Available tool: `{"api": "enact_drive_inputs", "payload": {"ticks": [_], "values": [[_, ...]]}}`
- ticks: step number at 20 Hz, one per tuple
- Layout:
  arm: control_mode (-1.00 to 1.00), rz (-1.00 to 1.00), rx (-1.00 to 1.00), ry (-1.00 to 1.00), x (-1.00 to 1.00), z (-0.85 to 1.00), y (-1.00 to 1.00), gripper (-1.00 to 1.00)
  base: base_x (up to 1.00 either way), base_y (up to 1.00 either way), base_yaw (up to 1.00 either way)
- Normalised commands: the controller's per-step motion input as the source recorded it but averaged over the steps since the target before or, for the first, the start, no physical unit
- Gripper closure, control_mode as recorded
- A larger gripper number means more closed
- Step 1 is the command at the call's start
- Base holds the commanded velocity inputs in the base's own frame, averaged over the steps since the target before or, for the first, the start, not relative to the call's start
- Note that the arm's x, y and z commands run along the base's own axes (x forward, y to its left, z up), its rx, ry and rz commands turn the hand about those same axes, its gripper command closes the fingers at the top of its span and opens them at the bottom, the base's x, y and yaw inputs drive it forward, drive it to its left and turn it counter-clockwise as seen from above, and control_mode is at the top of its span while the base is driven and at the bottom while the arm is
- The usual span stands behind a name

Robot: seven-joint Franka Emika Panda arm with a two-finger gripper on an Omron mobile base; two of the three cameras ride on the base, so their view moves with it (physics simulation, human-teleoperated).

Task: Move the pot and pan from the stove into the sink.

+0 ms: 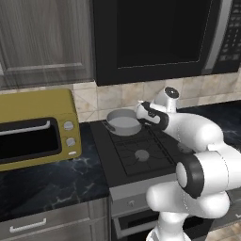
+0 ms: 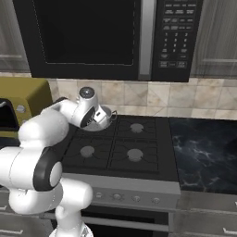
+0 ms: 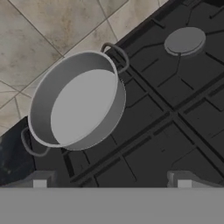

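The light-grey pot [image 1: 123, 122] [image 3: 78, 103] stands upright on the back-left burner of the black stove [image 1: 141, 155] [image 2: 134, 155], close to the tiled wall. Its pale inside holds nothing, and its two loop handles stick out at opposite sides. In the right base view the pot [image 2: 104, 121] is partly hidden behind my hand. My gripper [image 3: 111, 181] is open and hovers above the stove just in front of the pot, touching nothing. The fingertips [image 3: 39, 183] stand wide apart. The pan and the sink are out of view.
A yellow toaster oven [image 1: 37, 129] sits on the dark marble counter [image 1: 47, 183] left of the stove. A black microwave [image 2: 92, 32] hangs above the burners. More dark counter [image 2: 203, 152] runs to the right of the stove.
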Motion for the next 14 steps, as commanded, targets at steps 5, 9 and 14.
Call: {"api": "enact_drive_inputs", "payload": {"ticks": [5, 9, 14], "values": [[-1.0, 0.0, 0.0, 0.01, 0.01, -0.08, 0.0, -1.0, 0.0, 0.0, 0.0], [-1.0, 0.0, -0.04, 0.01, 0.13, -0.31, 0.04, -1.0, 0.0, 0.0, 0.0], [-1.0, 0.0, -0.02, 0.0, 0.33, -0.2, 0.08, -1.0, 0.0, 0.0, 0.0]]}}
